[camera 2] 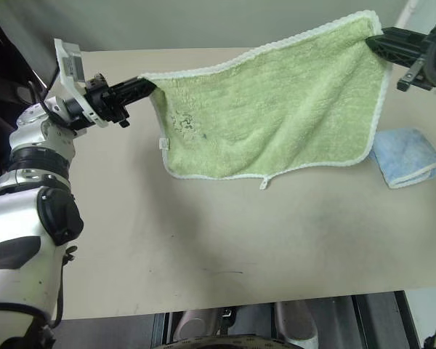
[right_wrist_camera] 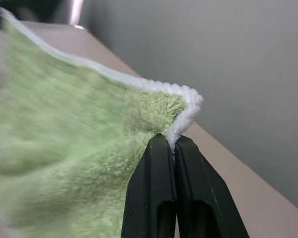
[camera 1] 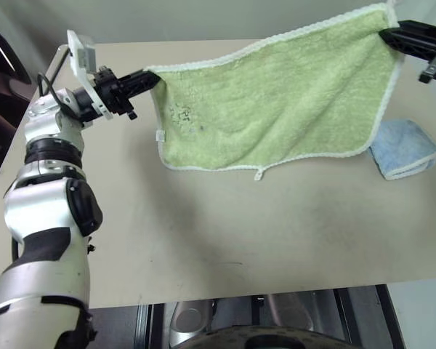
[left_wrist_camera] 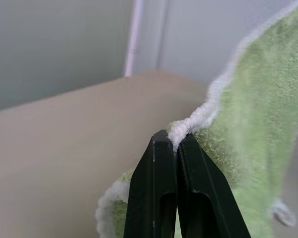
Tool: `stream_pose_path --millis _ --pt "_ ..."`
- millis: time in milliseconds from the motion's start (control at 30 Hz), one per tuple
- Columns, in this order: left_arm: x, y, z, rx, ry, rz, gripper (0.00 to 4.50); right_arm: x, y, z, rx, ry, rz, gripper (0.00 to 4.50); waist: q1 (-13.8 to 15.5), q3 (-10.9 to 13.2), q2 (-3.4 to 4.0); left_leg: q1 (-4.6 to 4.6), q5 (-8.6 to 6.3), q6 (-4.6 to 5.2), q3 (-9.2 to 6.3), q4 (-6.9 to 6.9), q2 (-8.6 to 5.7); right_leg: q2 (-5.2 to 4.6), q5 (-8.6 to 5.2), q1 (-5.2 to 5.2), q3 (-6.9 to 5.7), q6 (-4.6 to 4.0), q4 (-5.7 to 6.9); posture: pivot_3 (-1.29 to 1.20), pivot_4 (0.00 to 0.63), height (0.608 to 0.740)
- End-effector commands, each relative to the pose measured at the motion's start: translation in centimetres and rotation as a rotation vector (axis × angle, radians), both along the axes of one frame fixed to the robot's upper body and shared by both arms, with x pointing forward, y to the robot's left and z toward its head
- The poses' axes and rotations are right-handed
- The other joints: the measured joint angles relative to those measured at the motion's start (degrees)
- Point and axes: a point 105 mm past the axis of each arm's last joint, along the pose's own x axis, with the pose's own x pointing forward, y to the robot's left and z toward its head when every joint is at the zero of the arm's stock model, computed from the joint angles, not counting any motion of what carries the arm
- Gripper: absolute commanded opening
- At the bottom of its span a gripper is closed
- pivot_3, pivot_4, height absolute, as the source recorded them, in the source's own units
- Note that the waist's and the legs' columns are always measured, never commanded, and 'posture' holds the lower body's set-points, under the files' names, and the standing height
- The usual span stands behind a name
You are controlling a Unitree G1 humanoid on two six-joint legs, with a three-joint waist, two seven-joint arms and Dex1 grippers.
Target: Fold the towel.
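While each pincer (camera 1: 154, 77) (camera 2: 373, 41) clamps a towel (camera 1: 276, 102) corner, beige table (camera 1: 225, 233) beneath, grey wall beyond.

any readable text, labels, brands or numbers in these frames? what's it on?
None readable.
Small white tag on the left edge of the green towel: too small to tell whether it carries print.
Faint dark marks on the towel near that tag: a smudge or stitching, not legible as letters.
Second white tag on the towel's bottom edge: no visible text.
Blue towel on the table: no label seen.
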Motion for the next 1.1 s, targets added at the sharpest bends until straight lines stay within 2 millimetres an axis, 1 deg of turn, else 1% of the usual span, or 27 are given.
stream_pose_path --millis 33,100,200,267,333,400,433,500,600,700,833,933,1000,1033,1067,1100 --pt "0.0 1.6 3.4 0.055 -0.133 0.111 0.02 0.9 -1.2 2.6 0.066 -0.151 -0.090 0.00 -0.11 0.01 0.01 -0.01 0.00 0.00 0.00 -0.01 0.01 -0.02 0.02 -0.01 0.01 0.01 0.00 0.00 0.150 0.733" --pt "-0.6 2.4 3.6 0.098 -0.134 0.104 0.02 1.0 -1.2 2.3 0.119 -0.149 -0.069 0.00 -0.19 0.01 0.01 -0.04 0.00 0.00 0.00 -0.06 0.01 0.01 0.03 -0.07 -0.01 -0.01 -0.02 0.00 0.150 0.733" --pt "-1.2 3.4 3.9 0.130 -0.135 0.108 0.02 0.8 -1.3 2.0 0.137 -0.171 -0.050 0.00 -0.29 0.02 0.04 -0.20 0.00 0.01 -0.08 -0.09 0.02 0.03 0.01 -0.21 0.00 -0.05 -0.03 0.00 0.150 0.733" --pt "-2.1 4.6 3.3 0.224 -0.099 0.094 0.02 0.3 -1.7 0.8 0.142 -0.191 -0.033 0.00 -0.13 0.01 0.03 -0.36 0.01 -0.03 -0.12 -0.07 -0.01 0.03 -0.01 -0.32 -0.05 -0.03 -0.06 0.00 0.150 0.733" --pt "-2.9 5.5 2.7 0.289 -0.051 0.072 0.02 -0.4 -1.8 -0.9 0.123 -0.188 -0.002 0.00 -0.10 0.01 0.00 -0.43 0.12 -0.38 -0.20 -0.05 0.01 -0.01 -0.07 -0.32 -0.06 -0.04 -0.10 0.00 0.150 0.733" --pt "-3.9 6.1 1.4 0.359 0.009 0.019 0.02 -1.4 -1.5 -3.4 0.088 -0.151 0.054 0.00 0.02 0.01 0.00 -0.48 0.11 -0.53 -0.19 -0.05 0.00 -0.07 -0.18 -0.34 -0.05 -0.03 -0.11 0.00 0.150 0.733" --pt "-4.3 6.3 1.0 0.381 0.030 -0.006 0.02 -1.9 -1.4 -4.1 0.079 -0.143 0.072 0.00 0.01 0.01 0.01 -0.47 0.09 -0.53 -0.18 -0.04 -0.06 -0.05 -0.26 -0.32 -0.08 0.00 -0.11 0.00 0.150 0.733" --pt "-5.2 6.8 -0.3 0.417 0.088 -0.052 0.02 -2.7 -1.1 -5.3 0.081 -0.123 0.101 0.00 0.05 0.03 0.05 -0.48 0.02 -0.52 -0.16 -0.04 -0.08 -0.13 -0.34 -0.34 -0.04 0.00 -0.07 0.00 0.150 0.733" --pt "-6.1 7.7 -1.8 0.449 0.159 -0.068 0.02 -4.1 -0.5 -6.4 0.102 -0.093 0.154 0.00 -0.09 0.02 0.04 -0.48 0.00 -0.48 -0.12 0.00 -0.11 -0.14 -0.32 -0.34 -0.05 0.03 -0.07 0.00 0.150 0.733" --pt "-6.5 7.9 -2.4 0.460 0.196 -0.078 0.02 -5.5 -0.1 -7.6 0.090 -0.046 0.198 0.00 -0.05 -0.02 -0.07 -0.44 -0.19 -0.14 -0.18 0.05 -0.06 -0.07 -0.28 -0.26 -0.10 0.00 -0.06 0.00 0.150 0.733" --pt "-7.6 7.3 -2.9 0.488 0.226 -0.146 0.02 -7.7 0.0 -9.4 0.053 0.031 0.252 0.00 0.08 -0.02 -0.08 -0.39 -0.20 -0.03 -0.21 0.06 -0.10 -0.08 -0.21 -0.18 -0.12 -0.04 -0.07 0.00 0.150 0.733" --pt "-8.5 7.0 -3.5 0.482 0.260 -0.191 0.02 -8.7 0.2 -10.4 0.065 0.067 0.256 0.00 0.04 -0.02 -0.08 -0.25 -0.20 -0.04 -0.20 0.06 -0.08 -0.08 -0.26 -0.07 -0.11 -0.12 -0.06 0.00 0.150 0.733" --pt "-9.2 6.6 -3.5 0.427 0.291 -0.228 0.02 -9.7 0.4 -12.4 0.014 0.121 0.266 0.00 0.03 -0.04 -0.11 -0.23 -0.20 -0.05 -0.19 0.06 -0.09 -0.07 -0.36 -0.07 -0.09 -0.42 -0.05 0.00 0.150 0.733" --pt "-9.8 6.4 -3.9 0.415 0.323 -0.254 0.02 -10.3 0.3 -13.4 -0.010 0.146 0.269 0.00 0.02 -0.06 -0.14 -0.22 -0.19 -0.06 -0.22 0.04 -0.06 -0.06 -0.41 -0.06 -0.10 -0.57 -0.04 0.00 0.150 0.733" --pt "-10.3 6.2 -4.1 0.409 0.348 -0.274 0.02 -10.7 0.3 -14.1 -0.025 0.161 0.272 0.00 -0.01 -0.06 -0.14 -0.20 -0.19 -0.09 -0.24 0.05 -0.03 -0.02 -0.38 -0.05 -0.11 -0.66 -0.03 0.00 0.150 0.733" --pt "-11.2 6.0 -4.6 0.417 0.398 -0.300 0.02 -11.0 0.1 -14.6 -0.039 0.174 0.269 0.00 -0.03 -0.06 -0.14 -0.19 -0.19 -0.10 -0.23 0.04 -0.03 0.00 -0.36 -0.03 -0.11 -0.69 -0.02 0.00 0.150 0.733"
